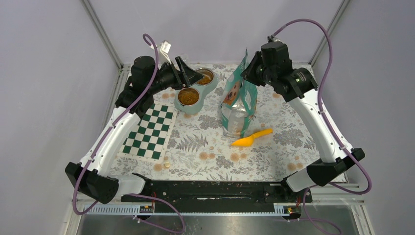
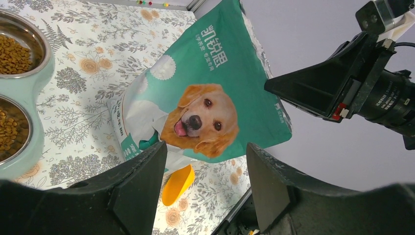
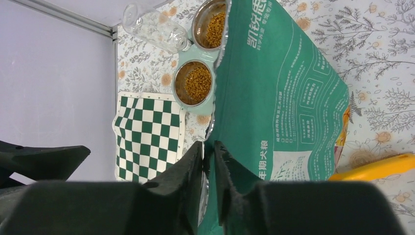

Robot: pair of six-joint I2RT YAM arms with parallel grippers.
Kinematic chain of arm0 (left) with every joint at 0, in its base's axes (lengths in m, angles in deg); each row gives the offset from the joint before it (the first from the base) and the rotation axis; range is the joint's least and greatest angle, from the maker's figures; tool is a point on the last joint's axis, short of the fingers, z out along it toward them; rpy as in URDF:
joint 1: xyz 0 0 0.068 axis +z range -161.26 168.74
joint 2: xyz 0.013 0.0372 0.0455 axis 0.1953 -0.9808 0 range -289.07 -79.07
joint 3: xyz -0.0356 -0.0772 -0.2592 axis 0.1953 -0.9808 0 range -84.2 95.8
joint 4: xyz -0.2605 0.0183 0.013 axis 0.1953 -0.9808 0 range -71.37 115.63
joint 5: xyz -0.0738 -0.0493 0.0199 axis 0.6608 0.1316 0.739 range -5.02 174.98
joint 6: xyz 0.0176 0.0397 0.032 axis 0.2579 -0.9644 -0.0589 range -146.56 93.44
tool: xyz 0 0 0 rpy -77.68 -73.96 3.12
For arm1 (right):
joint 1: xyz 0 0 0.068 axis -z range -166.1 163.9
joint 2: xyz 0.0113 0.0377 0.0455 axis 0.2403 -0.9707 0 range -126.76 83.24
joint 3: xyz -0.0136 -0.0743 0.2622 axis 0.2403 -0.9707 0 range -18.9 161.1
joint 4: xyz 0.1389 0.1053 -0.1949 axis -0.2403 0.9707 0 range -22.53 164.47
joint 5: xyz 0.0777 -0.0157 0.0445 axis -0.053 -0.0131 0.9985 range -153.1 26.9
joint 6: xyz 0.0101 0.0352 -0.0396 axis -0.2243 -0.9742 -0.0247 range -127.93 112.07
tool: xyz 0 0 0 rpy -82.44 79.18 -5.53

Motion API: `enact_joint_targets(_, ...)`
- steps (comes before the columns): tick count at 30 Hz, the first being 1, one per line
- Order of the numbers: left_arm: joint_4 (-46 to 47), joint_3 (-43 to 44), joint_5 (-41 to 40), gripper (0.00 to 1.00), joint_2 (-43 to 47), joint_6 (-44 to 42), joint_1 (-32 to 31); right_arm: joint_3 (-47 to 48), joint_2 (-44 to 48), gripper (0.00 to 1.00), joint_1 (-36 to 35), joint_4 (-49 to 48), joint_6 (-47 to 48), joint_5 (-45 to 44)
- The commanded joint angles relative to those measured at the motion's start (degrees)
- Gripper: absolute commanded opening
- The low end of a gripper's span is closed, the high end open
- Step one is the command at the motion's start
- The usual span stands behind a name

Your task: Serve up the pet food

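**Q:** What is lying nearest the arm bases?
**A:** Top view, with the centre of the cloth (image 1: 195, 147) as the dial. The mat (image 1: 149, 129) is lying at 9 o'clock. The scoop (image 1: 252, 138) is lying at 4 o'clock, just beside the foot of the pouch (image 1: 239, 98).

**Q:** Where is the food sitting?
**A:** The pouch is standing at 1 o'clock, leaning a little. Kibble (image 1: 188, 97) is filling both bowls of the feeder (image 1: 188, 111) at 11 o'clock.

**Q:** What are the jaws doing?
**A:** The right gripper (image 3: 208, 144) is pinching the pouch's top edge, its jaws nearly together with the seam between them. The left gripper (image 1: 188, 73) is hovering over the feeder with its jaws spread, holding nothing.

**Q:** How is the pouch likely to handle?
**A:** By its looks it is soft, glossy film and probably slippery. It is probably sagging wherever it is unsupported, with its load shifting whenever it is tilting. The flat top seam is offering the firmest hold. A second hold low on one side would be steadying any pour. The kibble is loose and light, so a fast tip risks scattering it.

**Q:** Where is room lying open?
**A:** Bare cloth is showing from 6 to 8 o'clock, and again between pouch and feeder. The scoop is crowding the pouch at its 5 o'clock. The left gripper is taking up the air over the bowls. Farthest off, the walls (image 1: 205, 29) and corner posts (image 1: 105, 36) are closing in from 11 to 1 o'clock, close behind both wrists.
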Motion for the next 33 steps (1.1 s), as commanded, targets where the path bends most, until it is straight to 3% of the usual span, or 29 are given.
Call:
enact_joint_targets(1, 1.6, 2.5, -0.6, 0.61, 0.1, -1.2, -0.2, -0.5, 1.0, 0.19, 0.0, -1.9, -0.6, -1.8)
enact_joint_targets(4, 1.4, 2.4, -0.6, 0.62, 0.2, -1.3, -0.2, -0.7, 1.2, 0.18, 0.0, -1.9, -0.8, -1.7)
enact_joint_targets(11, 1.3, 2.3, -0.6, 0.61, 0.1, -1.4, -0.2, -0.4, 2.6, 0.35, 0.1, -1.9, -1.0, -2.7)
enact_joint_targets(18, 1.3, 2.3, -0.5, 0.61, 0.2, -1.6, -0.2, -0.6, 3.8, 0.36, 0.7, -2.6, -0.6, -3.3)
enact_joint_targets(33, 0.5, 2.9, -0.6, 0.61, -0.2, -2.5, -0.2, -1.5, 1.8, 0.14, 0.9, -2.6, -1.0, -3.3)
